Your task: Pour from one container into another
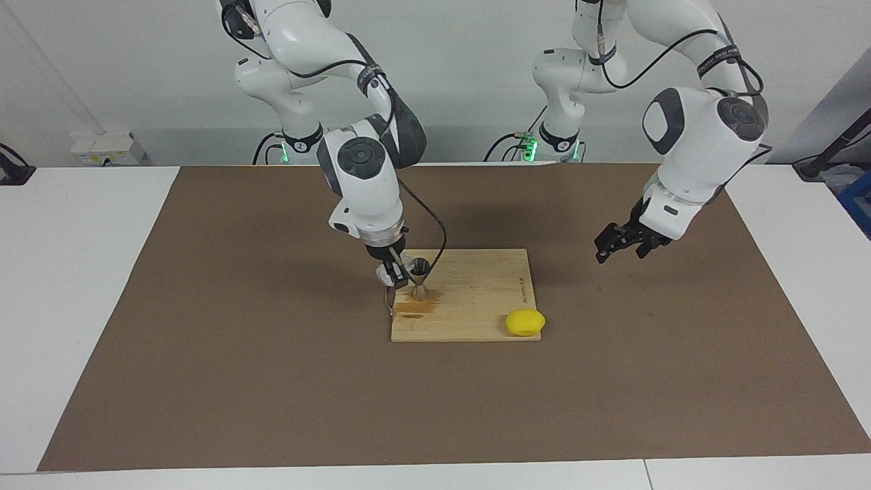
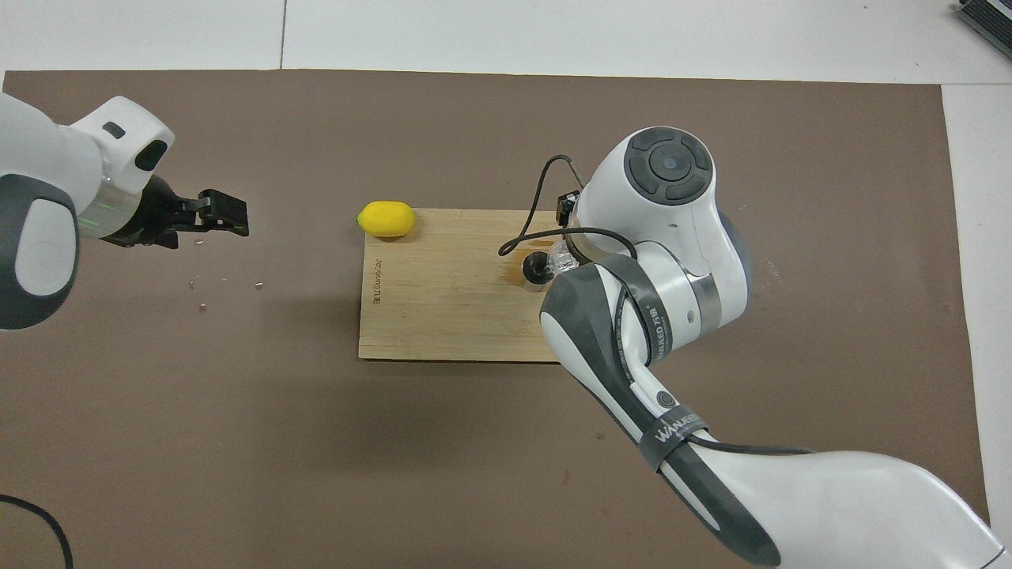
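My right gripper (image 1: 397, 274) is shut on the clear textured glass cup (image 1: 385, 274) and holds it tilted over the wooden board, right beside the steel hourglass jigger (image 1: 420, 280). The jigger stands upright on the board. A brown wet patch (image 1: 414, 309) lies on the board at the jigger's foot. In the overhead view the jigger (image 2: 536, 270) and part of the cup (image 2: 563, 257) show at the edge of the right arm's wrist, which hides the right gripper. My left gripper (image 1: 622, 253) is open and empty, raised over the brown mat toward the left arm's end.
The wooden board (image 1: 476, 292) lies mid-table on the brown mat (image 1: 272, 374). A yellow lemon (image 1: 524, 322) sits on the board's corner farthest from the robots, toward the left arm's end. A few small drops of liquid lie on the mat under the left gripper.
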